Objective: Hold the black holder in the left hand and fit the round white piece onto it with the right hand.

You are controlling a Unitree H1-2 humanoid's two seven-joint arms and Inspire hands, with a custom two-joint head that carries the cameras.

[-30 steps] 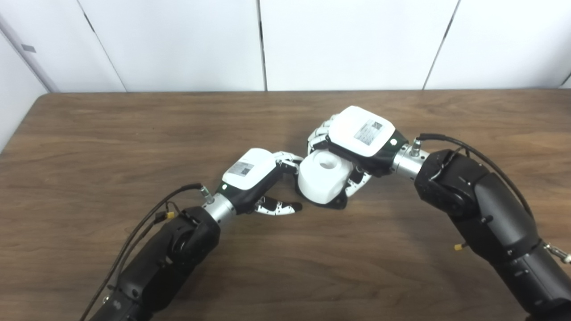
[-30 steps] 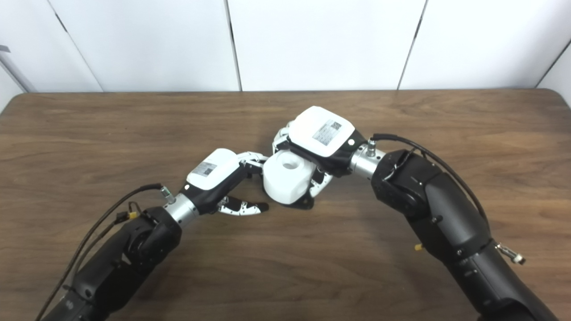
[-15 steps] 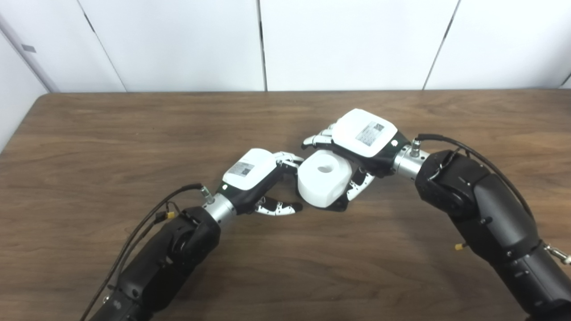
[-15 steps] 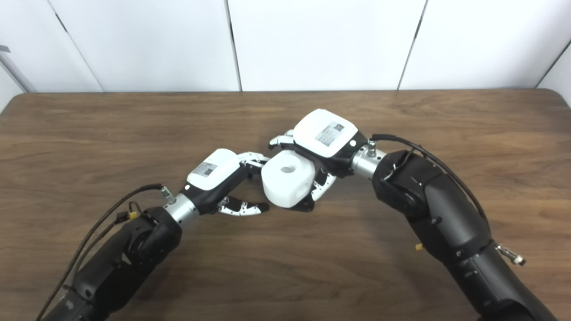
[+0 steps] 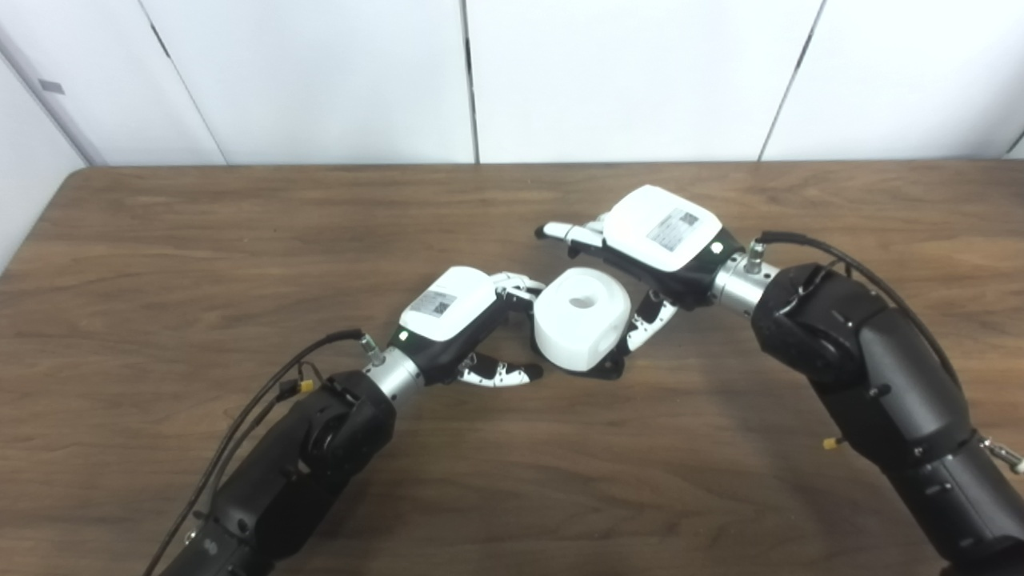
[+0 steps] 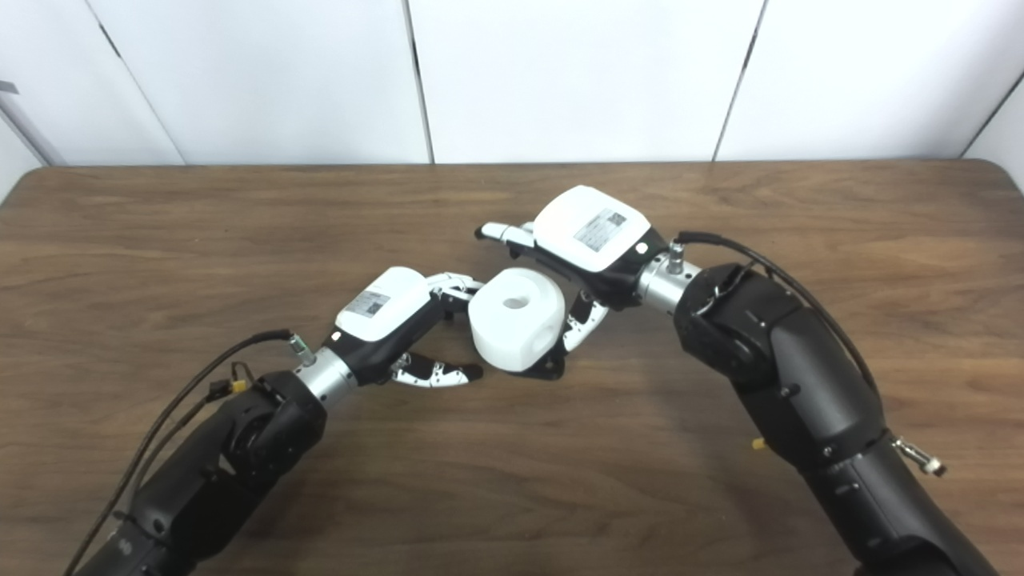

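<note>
Near the middle of the brown wood-grain desk [image 5: 240, 240] sits the round white plastic piece [image 5: 582, 318], a squat drum with a small hole in its top face. It rests on the black holder [image 5: 608, 369], of which only a dark edge shows beneath the piece's near-right underside; the rest of the holder is hidden.

Left of the white piece, the left hand [image 5: 456, 316] lies low over the desk. Its upper fingers [image 5: 518, 288] reach the piece's left side and appear to touch it, while the thumb points toward the piece's lower left, close to the desk and just short of it. Whether this hand grips the holder cannot be told.

Right of and behind the white piece, the right hand [image 6: 588, 240] is spread and holds nothing. Its fingers [image 6: 500, 233] extend straight out above and behind the piece, clear of it, and its thumb hangs just beside the piece's right flank.

Behind the desk stands a white panelled wall [image 5: 624, 72].
</note>
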